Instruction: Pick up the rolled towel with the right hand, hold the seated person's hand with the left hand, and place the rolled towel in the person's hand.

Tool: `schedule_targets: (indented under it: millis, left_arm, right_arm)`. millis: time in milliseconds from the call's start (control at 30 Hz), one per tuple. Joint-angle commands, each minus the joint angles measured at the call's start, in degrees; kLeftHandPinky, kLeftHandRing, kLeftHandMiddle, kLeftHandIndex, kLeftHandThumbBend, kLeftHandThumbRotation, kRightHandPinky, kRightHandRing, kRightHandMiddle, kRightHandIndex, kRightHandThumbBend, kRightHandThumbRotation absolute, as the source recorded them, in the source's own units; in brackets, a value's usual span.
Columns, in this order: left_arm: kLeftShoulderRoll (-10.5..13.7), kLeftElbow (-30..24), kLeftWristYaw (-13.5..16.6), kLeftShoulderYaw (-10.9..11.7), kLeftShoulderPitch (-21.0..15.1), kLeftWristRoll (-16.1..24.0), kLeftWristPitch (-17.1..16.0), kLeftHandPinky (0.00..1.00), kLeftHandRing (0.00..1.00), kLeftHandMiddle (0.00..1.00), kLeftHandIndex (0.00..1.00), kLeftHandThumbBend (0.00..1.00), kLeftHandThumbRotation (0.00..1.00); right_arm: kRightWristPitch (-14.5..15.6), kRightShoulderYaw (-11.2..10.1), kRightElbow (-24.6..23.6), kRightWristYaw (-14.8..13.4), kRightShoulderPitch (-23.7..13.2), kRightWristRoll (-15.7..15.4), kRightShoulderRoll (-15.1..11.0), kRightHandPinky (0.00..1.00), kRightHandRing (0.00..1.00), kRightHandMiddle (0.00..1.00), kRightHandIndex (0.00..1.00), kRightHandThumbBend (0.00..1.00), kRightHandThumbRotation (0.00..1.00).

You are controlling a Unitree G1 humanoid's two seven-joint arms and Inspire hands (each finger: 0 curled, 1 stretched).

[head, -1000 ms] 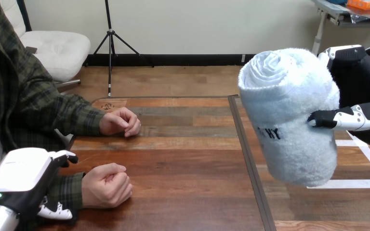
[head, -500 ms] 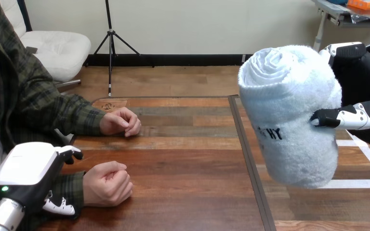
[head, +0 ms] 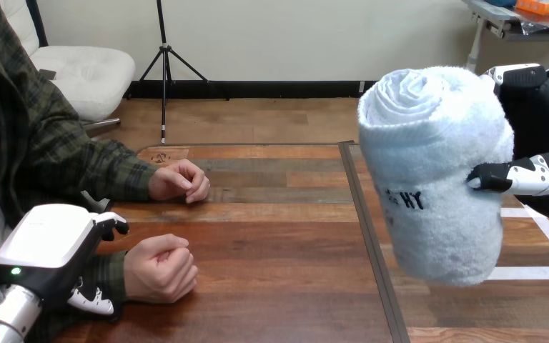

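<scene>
Two hands: my right hand (head: 543, 118) is raised at the view's right with the rolled towel (head: 436, 171) in it; my left hand (head: 46, 246) is low at the view's left.
Right hand state: closed round the rolled towel, my thumb pressed across the side that faces me and my palm behind it.
Rolled towel: white and fluffy, held clear above the tabletop (head: 279, 243) and touching nothing but my right hand. It stands nearly upright with a slight tilt. Its spiral end points up, and some dark print shows on its side.
Towel's place: over the right part of the tabletop, right of the dark strip (head: 372, 243) that runs from front to back, and above the white tape lines (head: 536, 272).
Left hand state: its white back faces up, and it sits over the plaid sleeve (head: 107, 275) at the wrist of the person's nearer hand (head: 159, 268). Whether it grips that wrist, I cannot tell.
Person's nearer hand: resting on the tabletop just right of my left hand, loosely curled into a fist and holding nothing.
Person's farther hand (head: 179, 180): also curled and resting on the tabletop, further back and apart from my left hand.
Gap: the rolled towel is well apart from both of the person's hands, with the dark strip and bare wood between.
</scene>
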Motion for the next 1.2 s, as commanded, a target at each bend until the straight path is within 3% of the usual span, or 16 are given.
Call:
schedule_targets:
  millis: [0,233,433,833,1167]
  left_arm:
    - [-0.01,3.02,0.13,-3.63,-2.77,1.8,1.14,0.54,0.62,0.68,0.71,1.0,0.16]
    - [-0.14,4.34,0.28,-4.9,-3.82,1.01,1.42,0.53,0.61,0.68,0.71,1.0,0.16]
    - [-0.33,4.51,-1.54,-5.57,-4.54,0.0,2.12,0.54,0.61,0.68,0.71,1.0,0.17]
    - [-0.78,5.69,-0.94,-6.78,-5.52,-0.92,1.95,0.54,0.61,0.68,0.7,1.0,0.18]
    - [-1.63,6.96,-0.08,-7.47,-5.72,-1.83,1.98,0.51,0.58,0.66,0.69,1.0,0.16]
  right_arm:
    - [0.57,-1.59,-3.68,-0.78,-1.43,1.93,-0.5,0.13,0.19,0.24,0.26,0.77,0.0]
    - [1.48,-1.76,-5.23,-1.05,-0.83,2.1,-0.55,0.13,0.19,0.24,0.26,0.76,0.0]
    - [1.61,-1.99,-5.78,-0.84,-0.67,2.37,-0.48,0.12,0.19,0.23,0.26,0.75,0.0]
    - [3.37,-2.33,-6.34,0.11,-0.8,4.69,-0.79,0.12,0.19,0.24,0.26,0.74,0.0]
    - [1.05,-2.93,-6.13,0.1,-1.06,3.45,-0.54,0.13,0.19,0.24,0.27,0.75,0.0]
